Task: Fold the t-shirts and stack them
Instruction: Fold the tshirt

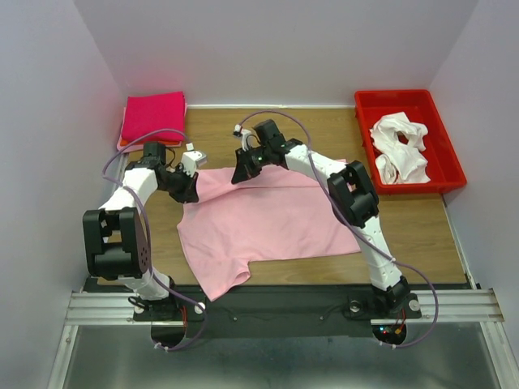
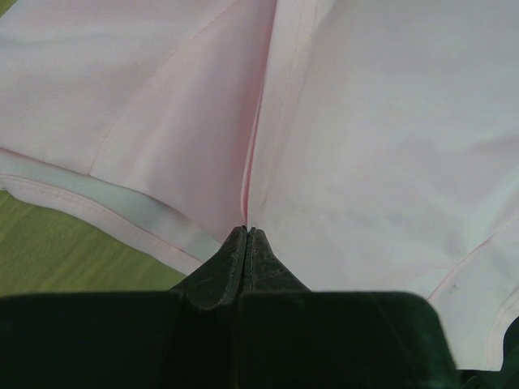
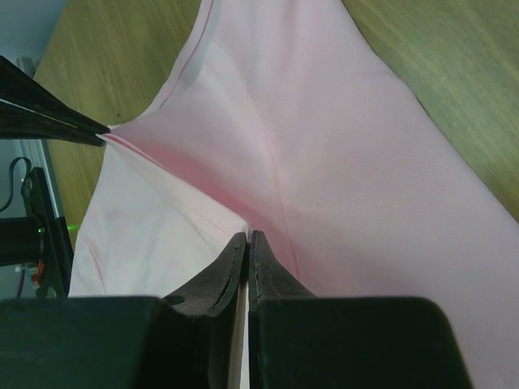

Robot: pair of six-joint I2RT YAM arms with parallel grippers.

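Note:
A light pink t-shirt (image 1: 268, 219) lies spread across the middle of the wooden table. My left gripper (image 1: 192, 188) is shut on its far left edge, with the cloth (image 2: 365, 146) pinched in a ridge at the tips (image 2: 246, 230). My right gripper (image 1: 241, 174) is shut on a ridge of cloth inside the far edge, a little to the right. In the right wrist view the fabric (image 3: 340, 146) rises into the closed tips (image 3: 247, 235), and the left gripper's fingers (image 3: 49, 117) pinch the same ridge at the far left. A folded hot pink t-shirt (image 1: 152, 113) rests on a salmon one (image 1: 122, 143) at the back left.
A red plastic tray (image 1: 451, 175) at the back right holds crumpled white t-shirts (image 1: 399, 146). Bare wood (image 1: 405, 227) shows to the right of the spread shirt. White walls close in the table on three sides.

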